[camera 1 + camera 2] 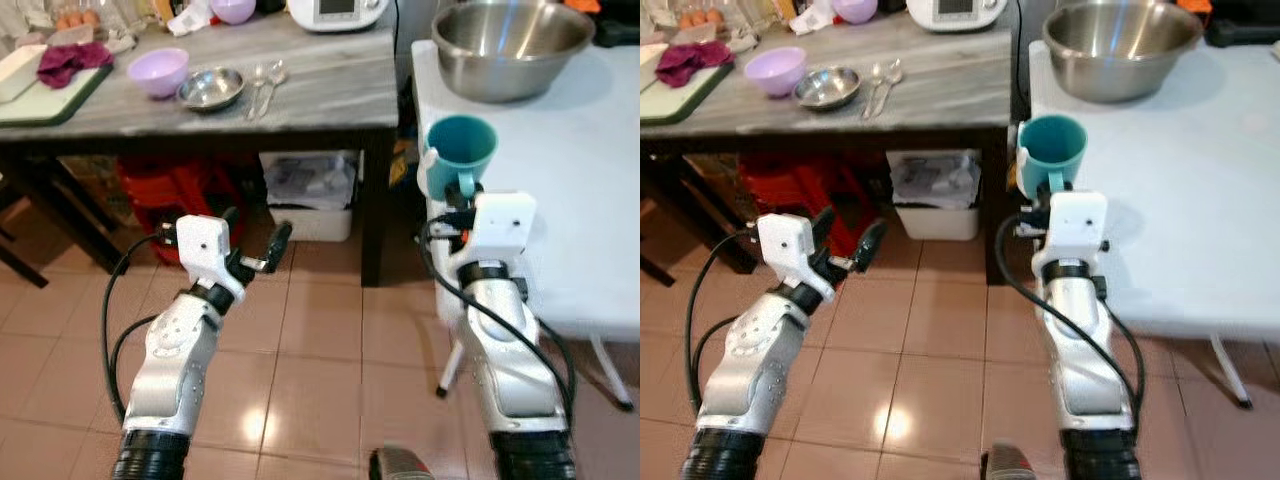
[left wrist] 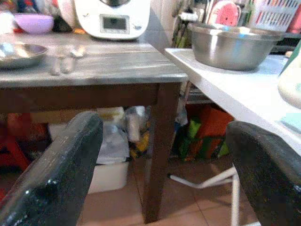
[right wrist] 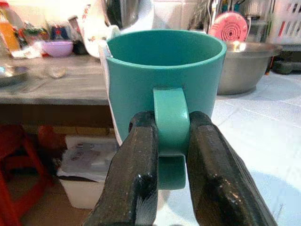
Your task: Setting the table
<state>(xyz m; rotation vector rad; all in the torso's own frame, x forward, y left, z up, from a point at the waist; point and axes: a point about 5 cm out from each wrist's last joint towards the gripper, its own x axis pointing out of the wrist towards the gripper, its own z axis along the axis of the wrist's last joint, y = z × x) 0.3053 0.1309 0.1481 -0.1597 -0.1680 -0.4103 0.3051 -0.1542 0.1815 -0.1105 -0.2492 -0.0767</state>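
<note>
White table (image 1: 560,190) edge, steel bowl (image 1: 512,45) behind; teal mug (image 3: 164,77) gripped

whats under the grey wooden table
Under the grey table a white bin holding papers stands on the tiled floor, with a red stool beside it. The tabletop and shadow cover the rest.

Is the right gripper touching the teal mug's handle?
Touching. In the right wrist view, the right gripper has both black fingers pressed against the handle of the teal mug, one on each side.
</note>
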